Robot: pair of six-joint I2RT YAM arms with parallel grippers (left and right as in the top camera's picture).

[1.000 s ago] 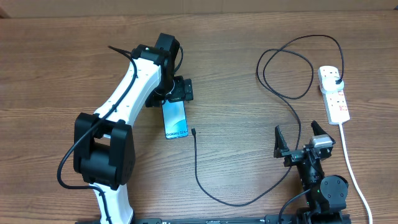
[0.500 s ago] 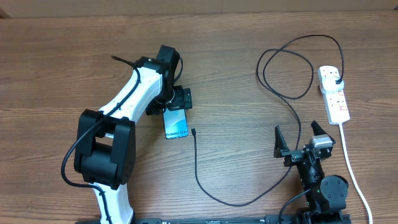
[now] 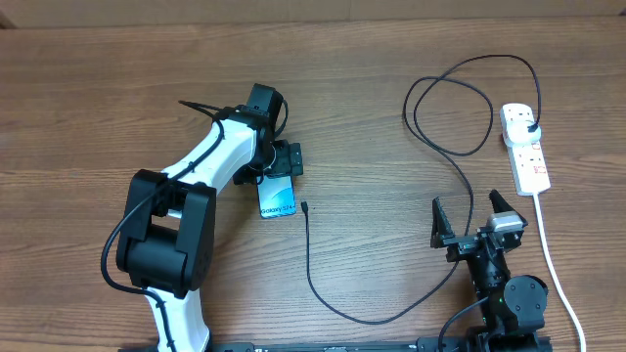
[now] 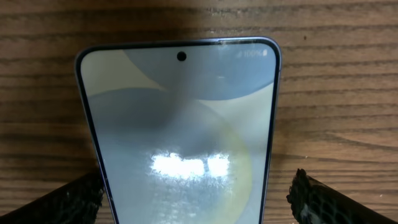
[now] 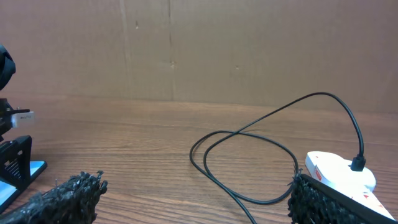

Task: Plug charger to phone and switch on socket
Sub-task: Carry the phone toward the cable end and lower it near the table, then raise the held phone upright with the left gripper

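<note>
The phone (image 3: pixel 278 201) lies flat on the table, screen up, and it fills the left wrist view (image 4: pixel 180 118). My left gripper (image 3: pixel 281 164) is open over the phone's far end, one finger on each side (image 4: pixel 199 205). The charger cable (image 3: pixel 307 249) ends in its connector tip (image 3: pixel 305 206), lying loose just right of the phone. The cable loops right (image 5: pixel 249 152) to its plug (image 3: pixel 529 124), seated in the white socket strip (image 3: pixel 529 164). My right gripper (image 3: pixel 470 217) is open and empty near the front, left of the strip (image 5: pixel 339 174).
The strip's thick white cord (image 3: pixel 550 254) runs toward the front edge past my right arm. The cable's loops (image 3: pixel 450 108) lie between the phone and the strip. A brown cardboard wall (image 5: pixel 199 50) stands behind the table.
My left gripper has moved down, closer to the phone's far end. The phone, the cable and the right arm have not moved.
</note>
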